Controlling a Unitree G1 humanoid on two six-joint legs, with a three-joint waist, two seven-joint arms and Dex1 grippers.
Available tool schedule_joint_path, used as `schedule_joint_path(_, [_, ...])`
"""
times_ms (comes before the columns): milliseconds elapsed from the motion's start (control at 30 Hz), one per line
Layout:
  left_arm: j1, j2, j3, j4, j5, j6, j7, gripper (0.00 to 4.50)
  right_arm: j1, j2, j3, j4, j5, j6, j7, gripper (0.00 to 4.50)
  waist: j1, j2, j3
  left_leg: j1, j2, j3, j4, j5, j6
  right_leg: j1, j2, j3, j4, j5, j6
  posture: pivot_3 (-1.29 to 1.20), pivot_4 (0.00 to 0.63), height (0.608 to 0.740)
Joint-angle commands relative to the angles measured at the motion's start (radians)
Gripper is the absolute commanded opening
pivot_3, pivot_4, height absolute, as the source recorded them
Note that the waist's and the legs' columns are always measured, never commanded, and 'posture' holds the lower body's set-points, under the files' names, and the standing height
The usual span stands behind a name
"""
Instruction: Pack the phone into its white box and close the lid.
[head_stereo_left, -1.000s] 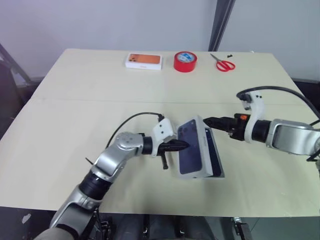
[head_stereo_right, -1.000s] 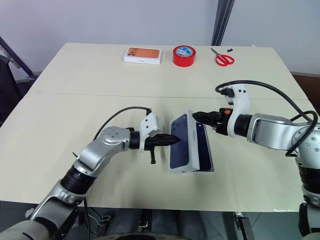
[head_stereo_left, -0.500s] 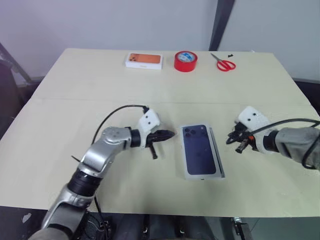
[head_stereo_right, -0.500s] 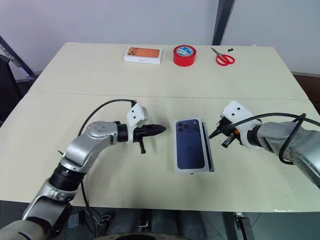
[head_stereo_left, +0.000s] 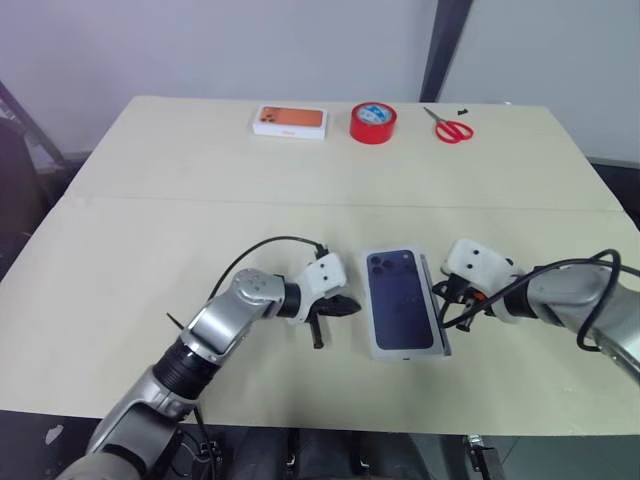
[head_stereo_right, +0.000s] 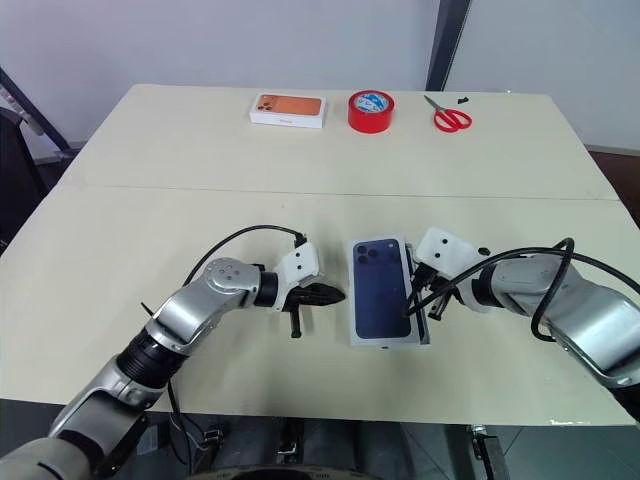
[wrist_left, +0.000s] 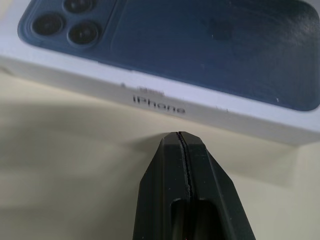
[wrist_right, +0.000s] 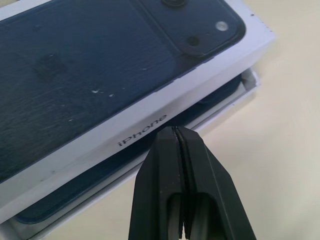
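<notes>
Right wrist view shows the lid (wrist_right: 100, 75) askew over the white box (wrist_right: 247, 82), phone (wrist_right: 220, 95) beneath, mid-table; left gripper (head_stereo_left: 352, 307) and right gripper (head_stereo_right: 410, 308) flank it, jaws pressed together, empty.

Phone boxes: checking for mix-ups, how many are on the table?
2. The blue box lies near the front edge, between both tools; the orange box sits at the far edge, beside the red tape.
</notes>
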Motion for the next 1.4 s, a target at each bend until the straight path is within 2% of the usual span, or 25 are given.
schedule_joint_path(33, [-0.016,-0.025,0.013,-0.004,0.002,-0.03,0.003,0.0,0.003,0.009,-0.037,-0.035,-0.03,0.007,0.019,0.05,0.0,0.0,0.0,0.0,0.0,0.0,0.0,0.0,0.0,0.0,0.0,0.0,0.0,0.0,0.0,0.0,0.15,0.725])
schedule_joint_path(433, [-0.02,-0.079,0.048,-0.032,-0.028,-0.008,0.006,0.0,0.042,0.017,-0.076,-0.035,-0.085,0.014,0.07,0.05,0.0,0.0,0.0,0.0,0.0,0.0,0.0,0.0,0.0,0.0,0.0,0.0,0.0,0.0,0.0,0.0,0.15,0.725])
schedule_joint_path(1400, [-0.021,-0.099,0.033,-0.014,-0.004,-0.007,0.01,0.0,0.102,0.064,-0.12,-0.024,-0.161,0.044,0.108,0.05,0.0,0.0,0.0,0.0,0.0,0.0,0.001,0.001,-0.001,0.0,0.001,0.0,0.001,0.0,0.0,0.0,0.15,0.725])
